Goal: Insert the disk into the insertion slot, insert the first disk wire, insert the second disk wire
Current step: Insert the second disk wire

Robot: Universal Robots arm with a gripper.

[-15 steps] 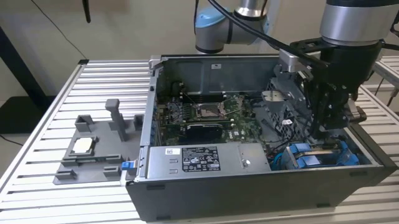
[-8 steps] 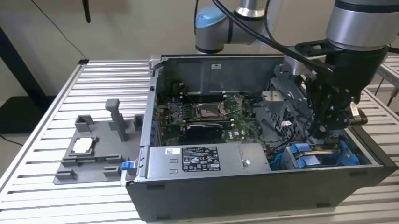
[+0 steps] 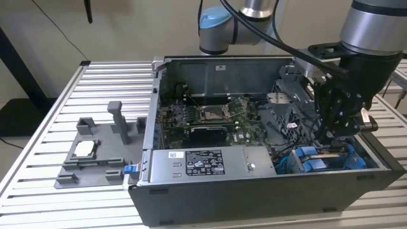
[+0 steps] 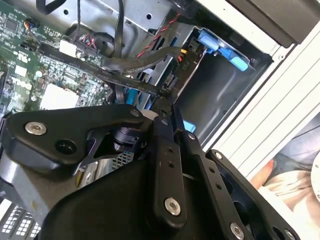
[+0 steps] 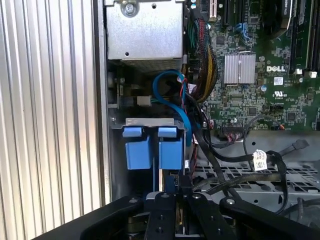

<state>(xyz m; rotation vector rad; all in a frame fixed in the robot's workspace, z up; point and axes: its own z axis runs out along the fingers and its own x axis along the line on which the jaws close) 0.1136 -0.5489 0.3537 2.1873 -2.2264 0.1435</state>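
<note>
The gripper, pinched shut on a black wire, hangs just above the disk.

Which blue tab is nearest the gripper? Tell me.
The tab beside the blue cable, right by the gripper; the other tab sits nearer the case wall.

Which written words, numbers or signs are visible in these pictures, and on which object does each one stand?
Power-supply box label: print too small to read.
White cable tag: print too blurred to read.
Motherboard: a white maker's mark and small symbols, not quoted here; the other print is too small to read.
</note>
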